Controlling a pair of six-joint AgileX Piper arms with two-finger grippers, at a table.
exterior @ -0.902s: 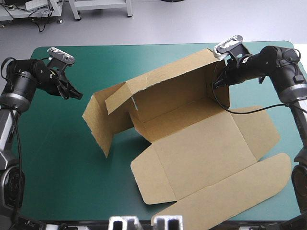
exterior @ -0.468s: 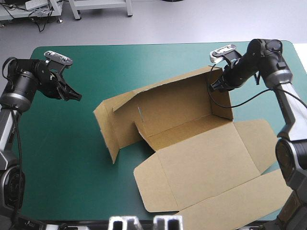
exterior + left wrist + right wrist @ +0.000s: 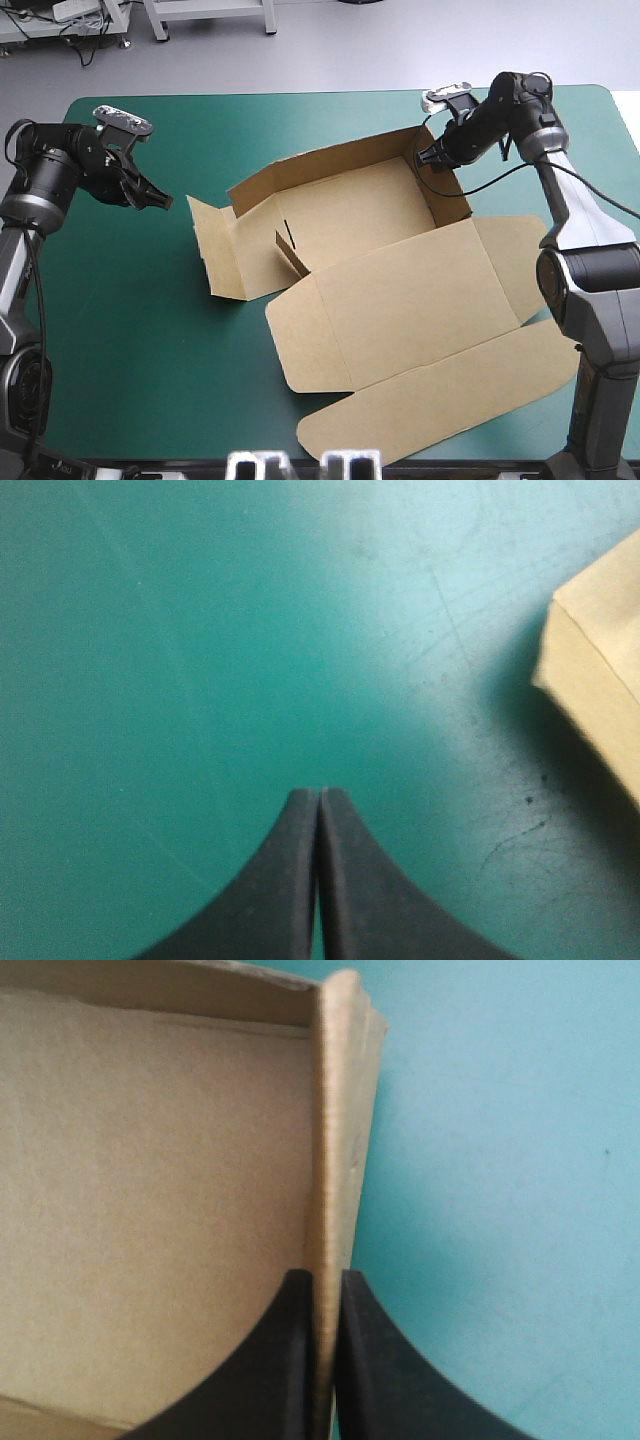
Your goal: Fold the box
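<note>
Since earlier the box [image 3: 400, 300] has sunk lower and the right gripper [image 3: 428, 158] has swung left with it. Only its wrist view shows the jaws gripping the right wall's top edge. The left gripper [image 3: 162, 200], jaws closed on nothing, hangs over bare cover just beside the box's left flap. The box's lid lies flat, running toward the table's [image 3: 120, 330] near-right edge. The table's left end is open.

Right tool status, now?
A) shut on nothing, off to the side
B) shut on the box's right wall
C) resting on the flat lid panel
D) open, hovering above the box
B: the right wrist view shows the right tool clamped on the wall edge of the box.
</note>
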